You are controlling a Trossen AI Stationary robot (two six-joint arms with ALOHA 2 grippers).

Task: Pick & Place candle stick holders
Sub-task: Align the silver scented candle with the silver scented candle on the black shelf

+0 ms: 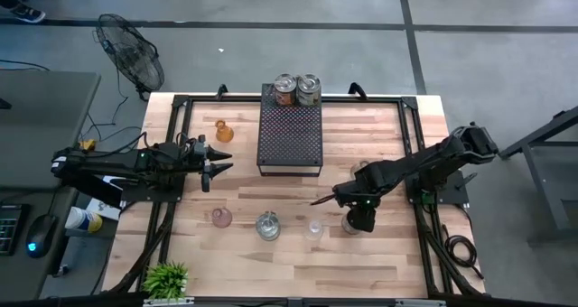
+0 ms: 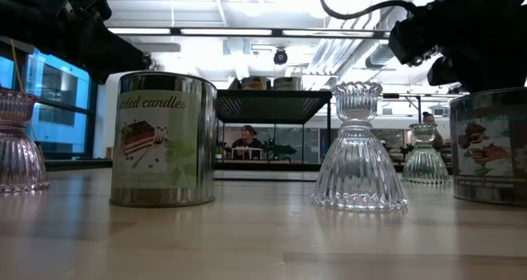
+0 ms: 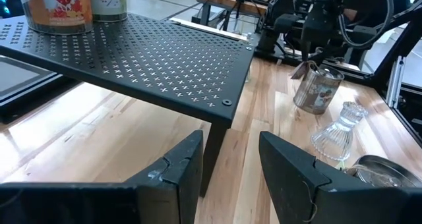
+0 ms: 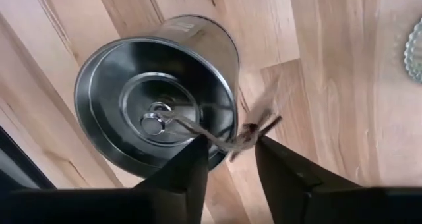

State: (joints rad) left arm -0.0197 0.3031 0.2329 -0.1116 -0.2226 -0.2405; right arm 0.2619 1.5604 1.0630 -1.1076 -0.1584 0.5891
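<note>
An amber holder point(image 1: 223, 131) stands left of the black perforated tray point(image 1: 291, 153). A pinkish holder point(image 1: 221, 218) and a clear ribbed glass holder point(image 1: 313, 227) stand upright on their bases near the front; the clear one also shows in the low view point(image 2: 360, 148). My right gripper point(image 1: 357, 209) is open and points down over a lidded candle tin point(image 4: 155, 95) that stands on the table. Its fingers stand on either side of the tin's cord and tag point(image 4: 254, 128). My left gripper point(image 3: 231, 165) is open and empty, level, left of the tray. My right gripper comes from above, its fingers on either side of the cord point(image 4: 221, 143) that runs from the lid's knob point(image 4: 153, 124) to the tag. I cannot tell whether the fingers touch the cord. The tin stands upright on the table.
Two candle tins point(image 1: 297, 88) stand on the tray's far end. Another tin point(image 1: 267, 226) stands between the pinkish and clear holders. A second clear holder point(image 2: 426, 155) stands farther back. A green plant point(image 1: 167, 278) is at the front left corner.
</note>
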